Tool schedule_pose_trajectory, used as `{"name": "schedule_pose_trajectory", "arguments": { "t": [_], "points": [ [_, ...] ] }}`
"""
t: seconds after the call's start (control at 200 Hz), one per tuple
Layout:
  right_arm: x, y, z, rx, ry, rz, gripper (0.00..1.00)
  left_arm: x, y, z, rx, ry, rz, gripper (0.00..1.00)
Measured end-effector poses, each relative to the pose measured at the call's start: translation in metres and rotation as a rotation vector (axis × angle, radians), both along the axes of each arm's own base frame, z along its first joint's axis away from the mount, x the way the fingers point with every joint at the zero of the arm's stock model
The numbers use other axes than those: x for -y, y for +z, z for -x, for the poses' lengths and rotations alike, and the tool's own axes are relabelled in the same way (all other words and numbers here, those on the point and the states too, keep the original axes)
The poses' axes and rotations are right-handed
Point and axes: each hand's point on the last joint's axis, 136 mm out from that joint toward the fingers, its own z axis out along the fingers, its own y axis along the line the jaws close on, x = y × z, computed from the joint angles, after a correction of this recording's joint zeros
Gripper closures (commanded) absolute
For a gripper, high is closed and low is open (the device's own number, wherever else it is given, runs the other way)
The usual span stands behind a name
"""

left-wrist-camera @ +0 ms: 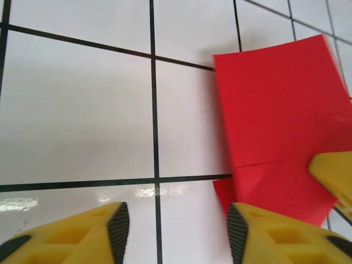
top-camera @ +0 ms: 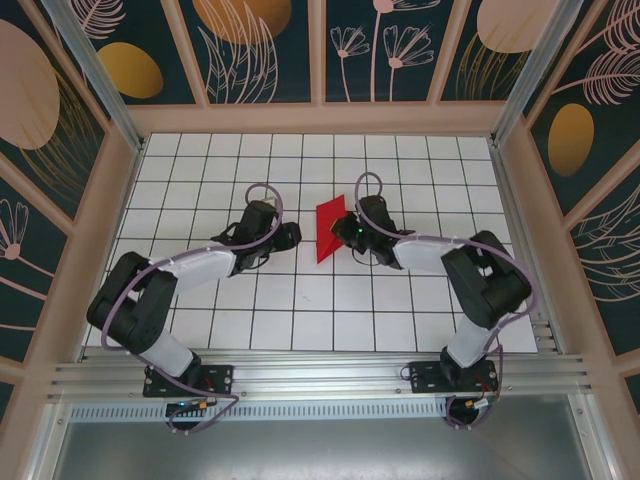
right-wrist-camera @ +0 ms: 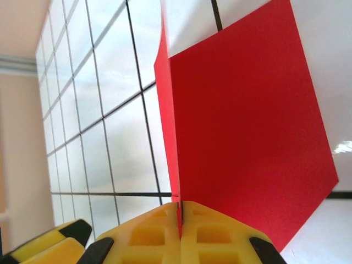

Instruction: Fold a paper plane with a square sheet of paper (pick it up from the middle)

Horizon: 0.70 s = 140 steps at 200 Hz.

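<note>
Right hand (right-wrist-camera: pixel 180 212) is clamped shut on the bright red square sheet of thin paper (right-wrist-camera: pixel 242 137). Its fingers are pressed together with the sheet pinched between them at a fold line, and two layers fan out from the pinch in a narrow V.

My read: the grip sits on the fold so the halves line up and the pinch sets the crease, not pressure on the white grid-tiled surface (top-camera: pixel 400 300).

The sheet is mid-surface, between the two arms, standing roughly on edge off the right hand. Can't tell if its far edge touches the tiles.

Left hand (left-wrist-camera: pixel 179 225) has fingers apart, with nothing between them and bare tile in the gap. The sheet's near corner is just beside one finger. It's likely placed there to take the free edge for the next fold.

Task looks early: one fold, no dart shape yet.

Risk: the thin sheet slips or its layers skew when the left hand closes.
</note>
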Motion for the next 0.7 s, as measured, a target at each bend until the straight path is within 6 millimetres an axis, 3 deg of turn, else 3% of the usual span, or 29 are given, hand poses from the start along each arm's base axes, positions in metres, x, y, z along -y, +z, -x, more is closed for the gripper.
{"name": "schedule_pose_trajectory", "arguments": {
  "t": [0.125, 0.395, 0.701],
  "points": [
    [0.009, 0.008, 0.009, 0.001, -0.069, 0.012, 1.0, 0.004, 0.01, 0.006, 0.055, -0.052, 0.034, 0.29],
    [0.007, -0.013, 0.023, -0.124, -0.173, 0.04, 1.0, 0.021, 0.022, 0.041, 0.21, -0.233, 0.093, 0.21],
    [-0.003, -0.032, 0.021, -0.247, -0.242, 0.006, 1.0, 0.056, 0.029, 0.06, 0.394, -0.43, 0.047, 0.34]
  ]
}}
